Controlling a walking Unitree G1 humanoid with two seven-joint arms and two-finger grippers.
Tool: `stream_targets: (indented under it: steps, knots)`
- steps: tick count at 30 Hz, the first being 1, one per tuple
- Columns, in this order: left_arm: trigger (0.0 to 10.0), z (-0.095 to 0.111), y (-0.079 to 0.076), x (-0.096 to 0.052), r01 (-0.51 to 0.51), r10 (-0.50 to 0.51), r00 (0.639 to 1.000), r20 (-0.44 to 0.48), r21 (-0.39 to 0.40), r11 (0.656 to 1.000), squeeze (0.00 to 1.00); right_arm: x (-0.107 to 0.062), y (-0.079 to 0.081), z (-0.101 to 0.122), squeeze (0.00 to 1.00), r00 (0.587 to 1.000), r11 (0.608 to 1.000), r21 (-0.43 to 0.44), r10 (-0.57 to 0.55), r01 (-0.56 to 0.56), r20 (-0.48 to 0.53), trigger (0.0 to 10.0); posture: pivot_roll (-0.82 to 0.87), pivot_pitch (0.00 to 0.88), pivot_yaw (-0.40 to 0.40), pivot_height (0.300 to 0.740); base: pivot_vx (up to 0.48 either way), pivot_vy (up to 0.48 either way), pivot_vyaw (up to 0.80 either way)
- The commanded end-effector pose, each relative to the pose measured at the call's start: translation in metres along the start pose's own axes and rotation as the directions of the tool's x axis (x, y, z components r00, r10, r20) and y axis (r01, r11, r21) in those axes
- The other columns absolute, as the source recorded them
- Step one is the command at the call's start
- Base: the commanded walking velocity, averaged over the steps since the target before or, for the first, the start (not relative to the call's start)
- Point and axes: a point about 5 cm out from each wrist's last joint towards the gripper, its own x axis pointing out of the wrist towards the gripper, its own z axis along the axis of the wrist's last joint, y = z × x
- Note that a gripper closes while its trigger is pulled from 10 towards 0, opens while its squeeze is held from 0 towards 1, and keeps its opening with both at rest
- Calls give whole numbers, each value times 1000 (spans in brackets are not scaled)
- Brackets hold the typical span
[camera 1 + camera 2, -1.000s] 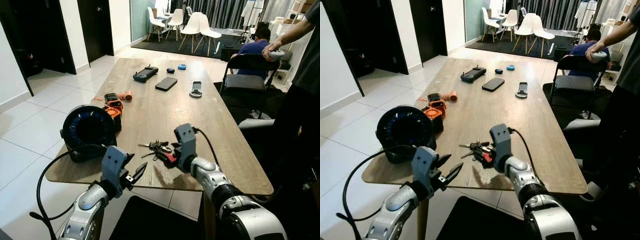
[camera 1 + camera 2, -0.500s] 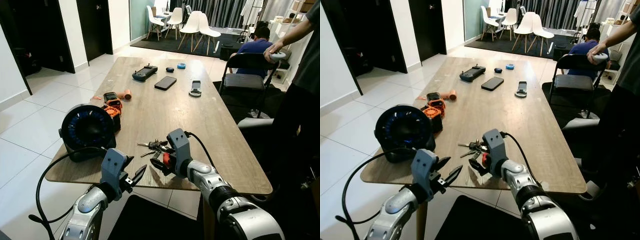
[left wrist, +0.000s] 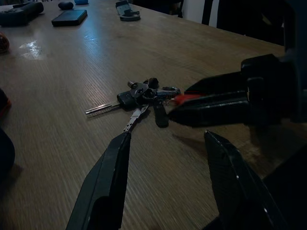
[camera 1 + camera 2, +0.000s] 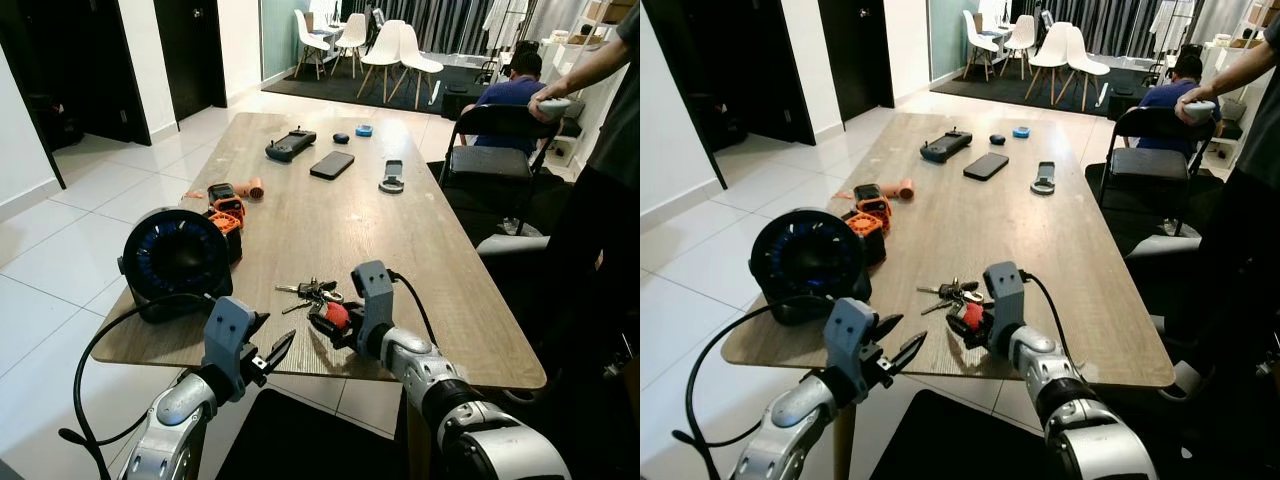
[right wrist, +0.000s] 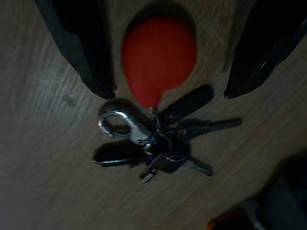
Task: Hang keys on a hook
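- Left arm: a rounded silver shell, with a blue-grey camera block mounted at the wrist.
- A thick black cable loops out from the left forearm and curves back to that block.
- Left pincer (image 4: pixel 268 358): two long, black, tapered fingers (image 3: pixel 103 191) with a matte finish.
- Right arm: ribbed silver segments joined by black rings, with the same blue-grey wrist block and a thin black cable.
- Right pincer (image 4: pixel 326 320): black fingers (image 5: pixel 86 52), broad and narrowing toward the tips.

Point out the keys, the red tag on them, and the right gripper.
keys (image 3: pixel 144 97), left wrist view, middle of the bunch.
red tag (image 5: pixel 159 56), right wrist view, centre of its body.
right gripper (image 5: pixel 168 52), right wrist view, midway between the fingertips.
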Motion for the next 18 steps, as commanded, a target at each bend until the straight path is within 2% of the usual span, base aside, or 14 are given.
stream_targets:
  steps: [1,6,13,14,15,16,18]
  knots:
    - [10000,-2,-6,0,18,-18,1000,-5,-16,1000,0,-3,-2,-11,0,1000,1000,26,-15,15,-24,10000,60,185,-16,740,0,0,0]
    - [10000,-2,-7,1,22,-22,1000,-7,-16,1000,0,-4,-2,-15,0,998,1000,3,-12,12,-56,10000,59,184,-15,740,0,0,0]
    - [10000,-4,-9,1,30,-30,999,-19,-20,999,0,-4,3,-28,0,988,999,-14,29,-31,-151,10000,58,173,-17,740,0,0,0]
    - [10000,-5,-9,1,31,-32,999,-22,-21,999,0,-4,4,-30,0,984,999,-13,35,-37,-175,9294,57,173,-17,740,0,0,0]
    - [10000,-5,-9,0,32,-33,999,-23,-21,999,0,-4,4,-32,0,981,999,-13,38,-41,-190,9294,57,173,-17,740,0,0,0]
    - [10000,-5,-9,0,33,-34,999,-24,-22,999,0,-4,4,-33,0,978,999,-15,40,-44,-204,7608,57,171,-18,740,0,0,0]
    - [10000,-5,-9,0,33,-34,999,-24,-22,999,0,-4,4,-33,0,978,999,-15,40,-44,-204,7608,57,171,-18,740,0,0,0]
